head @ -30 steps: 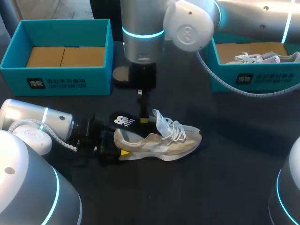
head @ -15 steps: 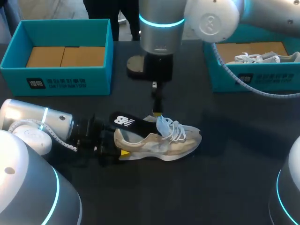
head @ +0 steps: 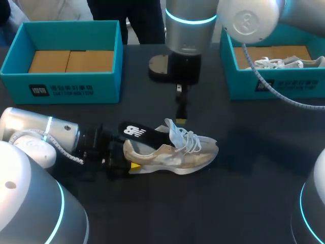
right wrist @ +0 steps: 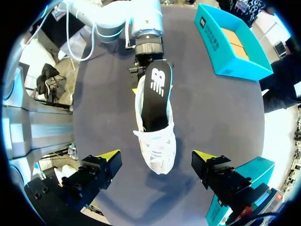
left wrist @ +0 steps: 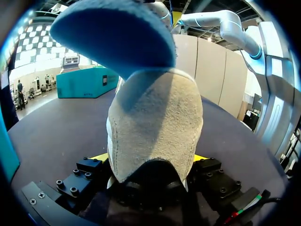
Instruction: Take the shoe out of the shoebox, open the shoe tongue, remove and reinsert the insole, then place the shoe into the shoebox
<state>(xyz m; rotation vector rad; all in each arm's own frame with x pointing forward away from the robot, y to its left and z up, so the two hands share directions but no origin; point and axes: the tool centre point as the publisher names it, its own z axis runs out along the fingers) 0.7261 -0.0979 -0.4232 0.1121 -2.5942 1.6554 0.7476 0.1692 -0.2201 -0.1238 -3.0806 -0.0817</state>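
The shoe (head: 172, 155) lies on its sole in the middle of the table (head: 244, 193), outside both boxes, with its toe toward my right. Its tongue stands up among loose white laces. The black insole (head: 137, 132) sticks out of the heel opening at a slant, 1 end inside the shoe and the other raised over the heel.

The left gripper (head: 133, 165) is at the heel, low on the table. In the left wrist view the suede heel (left wrist: 155, 132) fills the space between its 2 fingers, and a yellow tip shows on each side. The tips are mostly hidden there, but the left gripper (left wrist: 150, 157) seems clenched on the shoe. The insole's blue underside (left wrist: 113, 37) hangs above the heel.

The right gripper (head: 180, 121) hangs above the table just behind the tongue, touching nothing. In the right wrist view it (right wrist: 156, 156) is released, fingers spread wide, with the shoe (right wrist: 157, 141) and insole (right wrist: 155, 94) below it.

The left box (head: 61, 86) holds brown cardboard. The right box (head: 274, 81) holds another shoe (head: 284, 62). Both boxes stand at the far edge, well apart from the shoe.
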